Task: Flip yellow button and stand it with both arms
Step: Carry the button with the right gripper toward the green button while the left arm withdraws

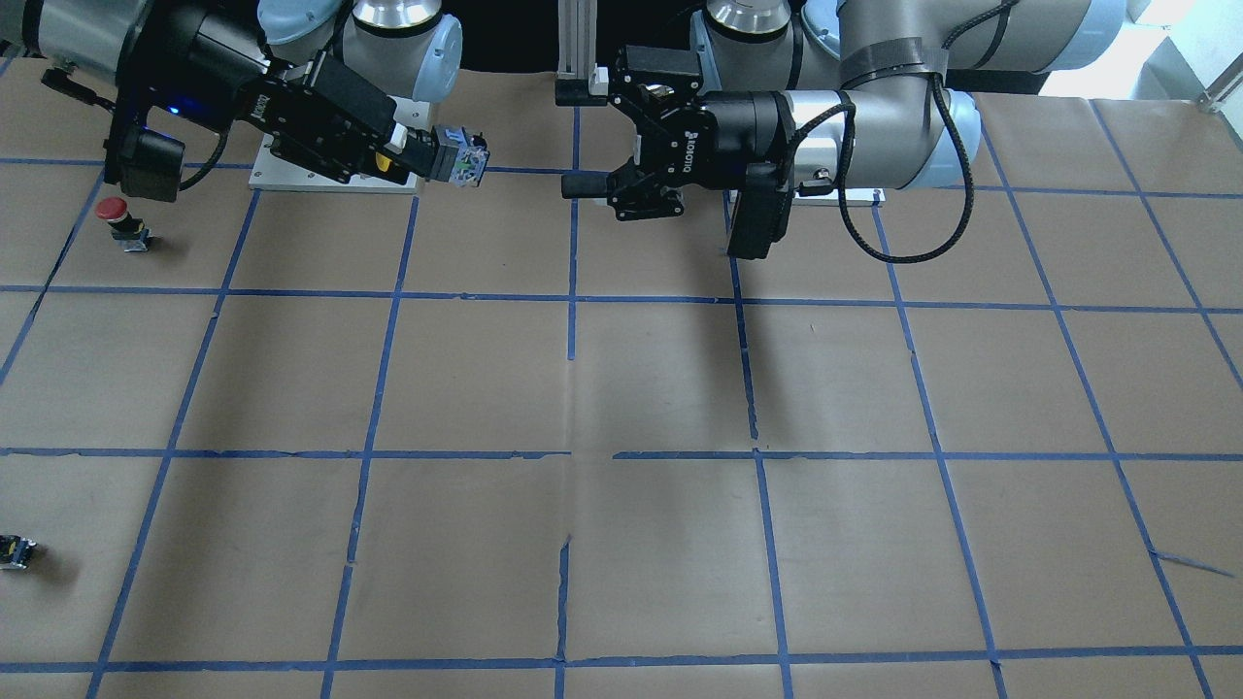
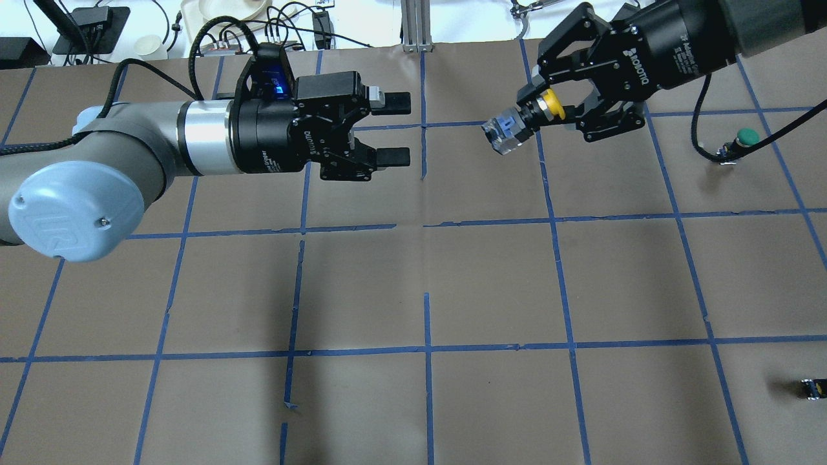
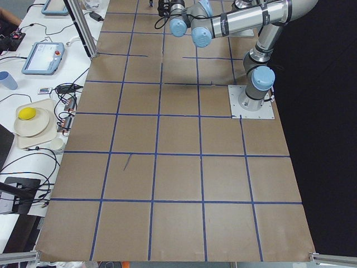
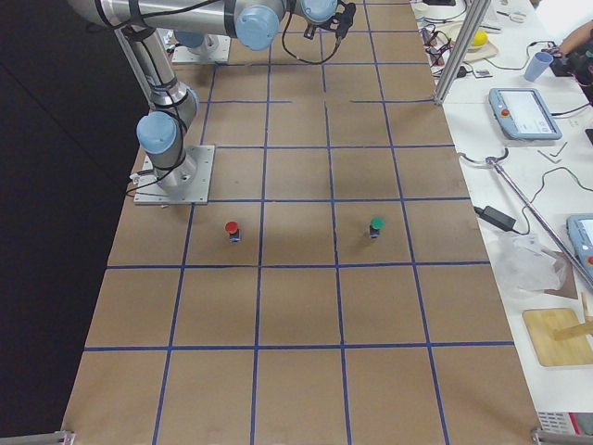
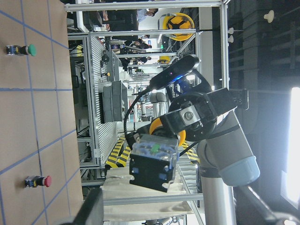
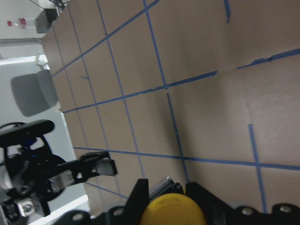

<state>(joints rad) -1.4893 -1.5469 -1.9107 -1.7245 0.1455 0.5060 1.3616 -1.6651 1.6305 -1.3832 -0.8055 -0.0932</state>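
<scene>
The black two-finger right gripper (image 2: pixel 539 111) clamped the small yellow-capped push-button (image 2: pixel 510 129) aloft, its grey switch body aimed at the black left gripper (image 2: pixel 393 129), whose jaws gaped. A misaligned handover grasp would likely have dropped it.

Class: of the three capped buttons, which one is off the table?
The yellow button, held in mid-air by the right pincer; the red button and green button sit on the table.
</scene>
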